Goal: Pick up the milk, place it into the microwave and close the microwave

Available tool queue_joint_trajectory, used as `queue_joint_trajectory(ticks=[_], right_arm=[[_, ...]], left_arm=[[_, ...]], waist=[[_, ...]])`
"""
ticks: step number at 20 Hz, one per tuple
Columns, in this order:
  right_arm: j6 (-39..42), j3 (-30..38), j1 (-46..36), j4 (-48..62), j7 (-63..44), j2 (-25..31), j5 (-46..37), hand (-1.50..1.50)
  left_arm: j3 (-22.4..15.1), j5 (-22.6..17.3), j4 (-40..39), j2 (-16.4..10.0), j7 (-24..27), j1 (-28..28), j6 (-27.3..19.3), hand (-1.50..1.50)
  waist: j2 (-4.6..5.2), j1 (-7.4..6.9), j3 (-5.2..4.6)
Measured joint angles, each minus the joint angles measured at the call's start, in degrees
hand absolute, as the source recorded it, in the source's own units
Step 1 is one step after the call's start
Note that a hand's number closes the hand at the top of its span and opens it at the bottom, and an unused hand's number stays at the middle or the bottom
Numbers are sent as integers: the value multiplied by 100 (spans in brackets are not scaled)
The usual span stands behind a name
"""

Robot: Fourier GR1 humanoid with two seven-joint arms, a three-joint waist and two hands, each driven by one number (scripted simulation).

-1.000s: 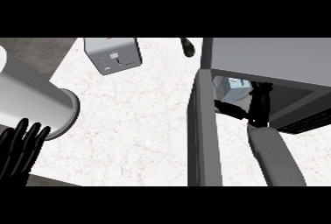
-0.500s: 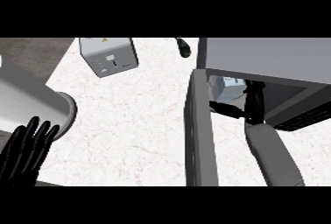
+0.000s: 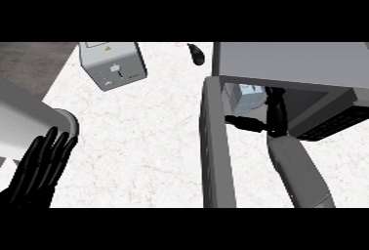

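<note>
The milk carton [image 3: 247, 95], white with a pale blue face, stands inside the open microwave [image 3: 288, 63] at the upper right. My right hand [image 3: 272, 119] reaches into the opening on its grey forearm. Its fingers [image 3: 274, 100] are straight and lie just right of the carton, with the thumb spread out to the left below it. The hand is open and not curled round the milk. The microwave door [image 3: 216, 146] hangs wide open, seen edge-on as a grey strip left of my forearm. My left hand [image 3: 39, 168] rests open at the lower left, fingers up.
A grey box with a dial [image 3: 112, 64] sits at the back left of the white counter [image 3: 144, 136]. A small dark object [image 3: 196, 52] lies at the back centre. A large pale cylinder [image 3: 32, 119] stands at the left edge.
Everything has drifted slightly left in view. My right hand stays beside the milk inside the microwave. The left hand has come up and in a little.
</note>
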State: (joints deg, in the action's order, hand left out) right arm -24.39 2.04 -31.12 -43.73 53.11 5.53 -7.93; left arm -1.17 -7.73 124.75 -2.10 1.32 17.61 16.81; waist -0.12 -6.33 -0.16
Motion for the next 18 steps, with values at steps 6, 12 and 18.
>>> queue_joint_trajectory(ticks=[6,12,18], right_arm=[[662,4,-47,156,145,-52,293,-150],[1409,93,-106,302,134,-41,661,-150],[1949,339,-274,1020,-602,94,978,-150]], left_arm=[[-245,141,-225,53,-30,-46,36,-150],[-505,327,-516,-6,6,-188,204,-150],[-744,620,-1119,-151,190,-550,476,150]], waist=[[-70,195,-20],[-124,378,-48],[14,515,-2]])
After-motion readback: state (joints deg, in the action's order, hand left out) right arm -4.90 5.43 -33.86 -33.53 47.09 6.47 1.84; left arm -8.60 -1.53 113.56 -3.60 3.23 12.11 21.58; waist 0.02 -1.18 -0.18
